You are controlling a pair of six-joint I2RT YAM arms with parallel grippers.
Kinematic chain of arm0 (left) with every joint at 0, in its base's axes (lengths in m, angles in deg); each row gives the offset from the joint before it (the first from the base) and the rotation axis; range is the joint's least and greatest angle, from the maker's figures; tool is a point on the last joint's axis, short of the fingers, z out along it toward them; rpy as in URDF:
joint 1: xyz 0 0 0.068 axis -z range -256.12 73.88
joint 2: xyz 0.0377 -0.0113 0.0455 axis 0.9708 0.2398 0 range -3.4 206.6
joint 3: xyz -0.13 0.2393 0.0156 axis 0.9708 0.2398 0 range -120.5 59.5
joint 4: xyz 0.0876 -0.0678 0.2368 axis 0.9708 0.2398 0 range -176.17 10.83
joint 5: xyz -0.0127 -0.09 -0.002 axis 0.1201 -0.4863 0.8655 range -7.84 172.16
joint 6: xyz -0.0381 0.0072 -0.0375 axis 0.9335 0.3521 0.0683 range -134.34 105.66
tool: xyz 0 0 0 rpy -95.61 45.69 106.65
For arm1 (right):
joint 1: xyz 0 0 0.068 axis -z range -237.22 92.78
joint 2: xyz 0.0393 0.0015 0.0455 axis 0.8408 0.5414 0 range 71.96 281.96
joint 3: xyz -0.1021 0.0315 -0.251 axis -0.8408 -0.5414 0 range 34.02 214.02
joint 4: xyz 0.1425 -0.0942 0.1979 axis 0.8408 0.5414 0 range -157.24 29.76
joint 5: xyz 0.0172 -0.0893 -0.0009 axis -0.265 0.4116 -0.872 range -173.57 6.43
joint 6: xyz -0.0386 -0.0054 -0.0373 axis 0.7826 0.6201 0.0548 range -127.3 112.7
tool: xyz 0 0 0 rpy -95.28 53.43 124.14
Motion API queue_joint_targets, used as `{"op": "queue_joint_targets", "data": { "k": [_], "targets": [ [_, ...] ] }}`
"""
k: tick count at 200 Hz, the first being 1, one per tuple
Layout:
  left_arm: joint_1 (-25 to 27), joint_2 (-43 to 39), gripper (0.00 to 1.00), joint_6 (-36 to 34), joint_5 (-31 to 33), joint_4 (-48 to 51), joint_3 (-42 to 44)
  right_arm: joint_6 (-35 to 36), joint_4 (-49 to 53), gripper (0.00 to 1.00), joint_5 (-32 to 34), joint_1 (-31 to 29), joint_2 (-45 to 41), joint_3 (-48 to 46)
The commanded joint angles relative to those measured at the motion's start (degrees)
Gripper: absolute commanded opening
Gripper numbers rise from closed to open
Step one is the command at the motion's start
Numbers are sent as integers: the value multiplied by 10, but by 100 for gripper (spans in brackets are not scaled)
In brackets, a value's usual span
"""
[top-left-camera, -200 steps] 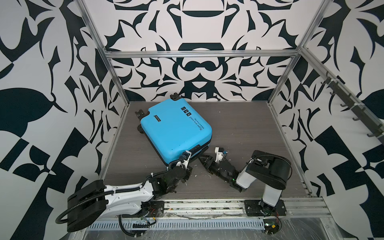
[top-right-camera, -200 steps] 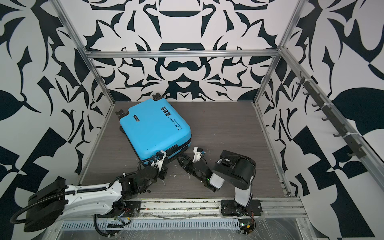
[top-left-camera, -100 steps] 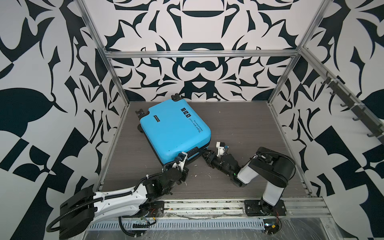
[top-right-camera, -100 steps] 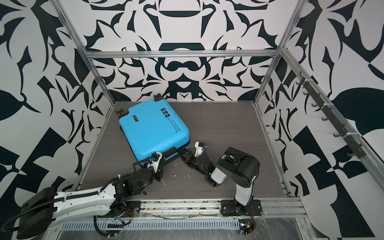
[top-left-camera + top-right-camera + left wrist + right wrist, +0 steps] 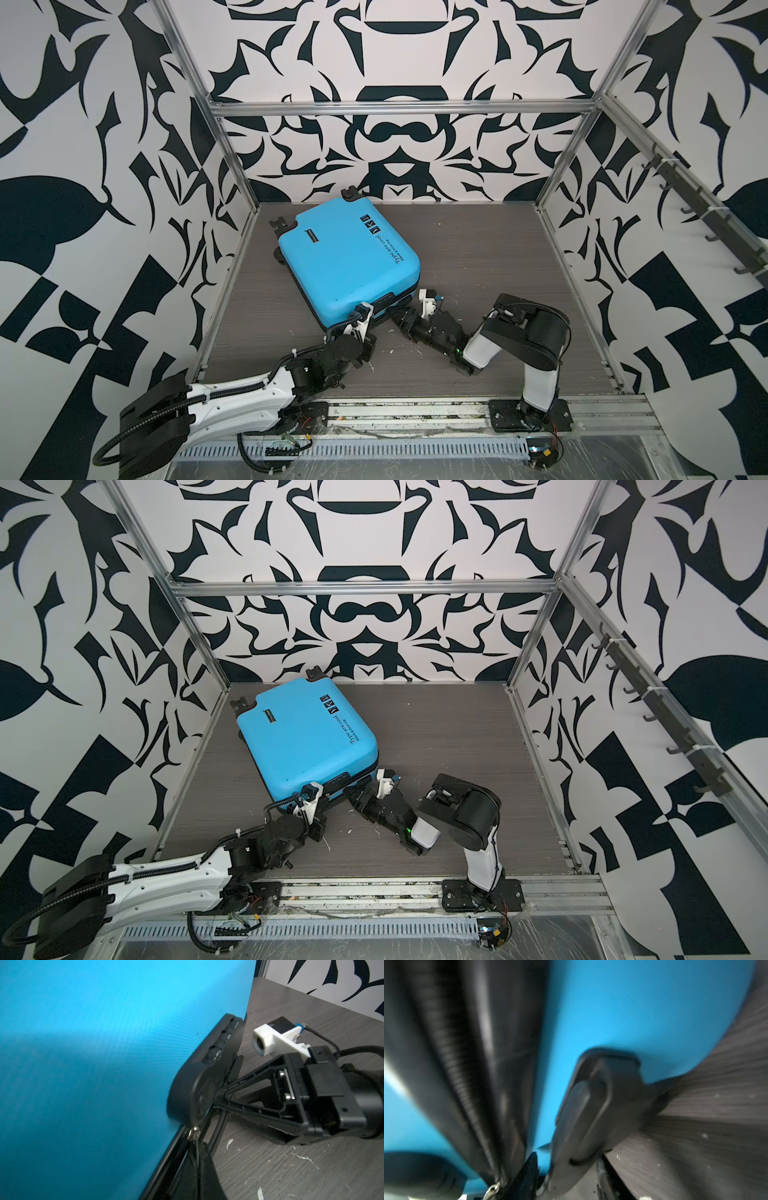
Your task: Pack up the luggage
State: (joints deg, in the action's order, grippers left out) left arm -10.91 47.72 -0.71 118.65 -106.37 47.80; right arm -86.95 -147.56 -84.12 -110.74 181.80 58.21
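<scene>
The luggage (image 5: 345,266) (image 5: 307,737) lies flat and closed at the back left of the table, blue shell up. My left gripper (image 5: 365,328) (image 5: 316,808) is at its near edge. In the left wrist view this gripper (image 5: 199,1159) is shut on the metal zipper pull (image 5: 194,1133), just below the black lock (image 5: 197,1084). My right gripper (image 5: 397,318) (image 5: 353,796) reaches the same edge from the right. In the right wrist view its fingers (image 5: 529,1167) stand apart around a grey fitting (image 5: 591,1105) on the shell, beside the zipper band (image 5: 456,1064).
The patterned walls stand close behind and left of the luggage. A rail of black hooks (image 5: 706,216) runs along the right wall. Metal rails (image 5: 415,411) cross the table's front edge. White flecks (image 5: 305,1157) lie on the wood-grain table (image 5: 498,257).
My right gripper has slid left up against the suitcase's near edge and its fingers have narrowed. The left gripper has stayed shut at that edge.
</scene>
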Motion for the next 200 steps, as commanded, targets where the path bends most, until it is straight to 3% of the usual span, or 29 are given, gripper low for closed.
{"op": "queue_joint_targets", "data": {
  "k": [1,39,60,113,200],
  "targets": [
    [0,-8,0,8,5,-82,-14,-6,-15,39,18,0,-2,19],
    [-1,-4,0,10,-2,-78,-17,-10,-15,24,26,2,8,36],
    [0,-2,0,8,-8,-71,-20,-12,-15,0,19,1,16,46],
    [0,58,0,-15,-45,-122,-48,-18,-16,0,41,-38,37,67],
    [5,264,0,-82,-111,-236,-180,-31,-16,0,63,-77,63,69]
  ]
}}
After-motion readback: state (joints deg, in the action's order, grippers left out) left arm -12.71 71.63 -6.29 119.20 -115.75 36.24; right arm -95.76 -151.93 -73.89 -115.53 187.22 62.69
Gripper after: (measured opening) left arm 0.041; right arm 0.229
